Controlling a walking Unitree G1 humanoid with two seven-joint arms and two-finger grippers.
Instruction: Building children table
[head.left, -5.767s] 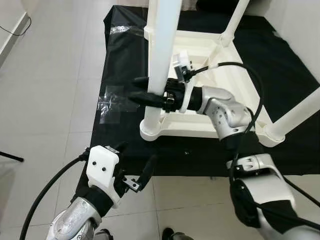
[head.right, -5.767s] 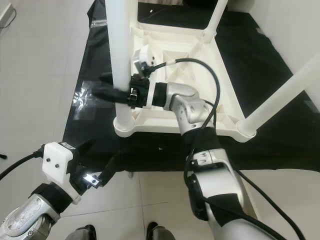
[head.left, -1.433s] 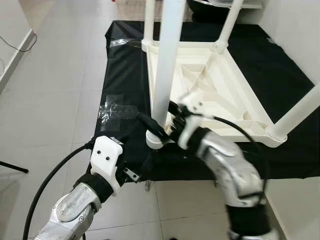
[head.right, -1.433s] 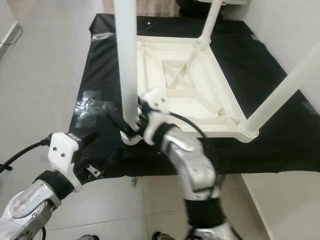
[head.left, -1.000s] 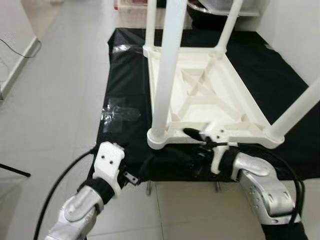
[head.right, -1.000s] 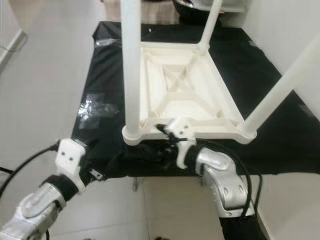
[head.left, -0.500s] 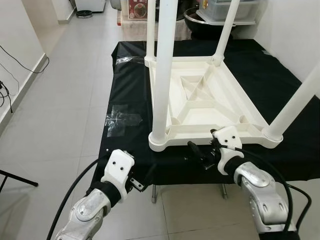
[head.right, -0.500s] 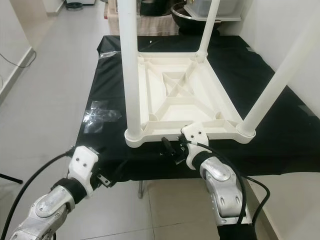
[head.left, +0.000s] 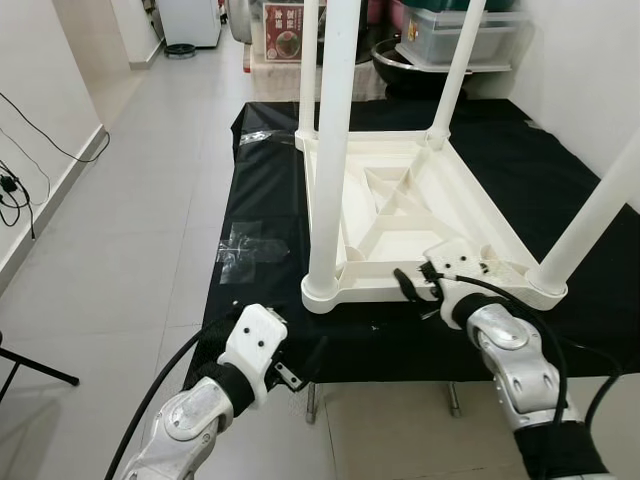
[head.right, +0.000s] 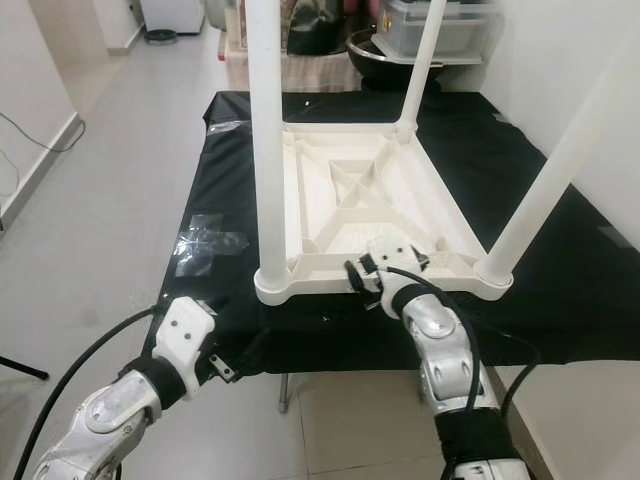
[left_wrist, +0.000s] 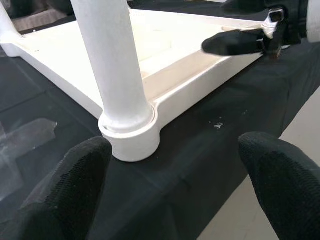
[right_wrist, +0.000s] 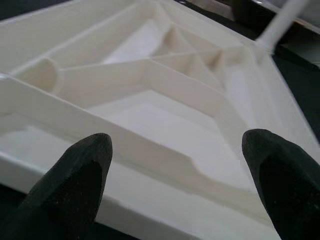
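The white children's table (head.left: 380, 291) lies upside down on a black-covered platform, its legs pointing up. The near left leg (head.left: 330, 150) stands in its corner socket (left_wrist: 129, 131). My right gripper (head.left: 412, 287) is open at the table's front rim, fingers pointing over the ribbed underside (right_wrist: 150, 75) and holding nothing. My left gripper (head.left: 305, 365) hangs open over the platform's front left edge, aimed at the near left leg's base and apart from it. One right gripper finger (left_wrist: 235, 41) shows in the left wrist view.
Black cloth (head.left: 260, 200) covers the low platform, with a patch of clear tape (head.left: 245, 250) on its left part. Grey tile floor (head.left: 130, 200) spreads to the left. Bins and a dark bowl (head.left: 440, 20) stand behind. A white wall runs along the right.
My right gripper has let go of the near left leg, dropped to the platform's front edge, then risen to the table's front rim. The head view has tilted up. The left arm barely moved.
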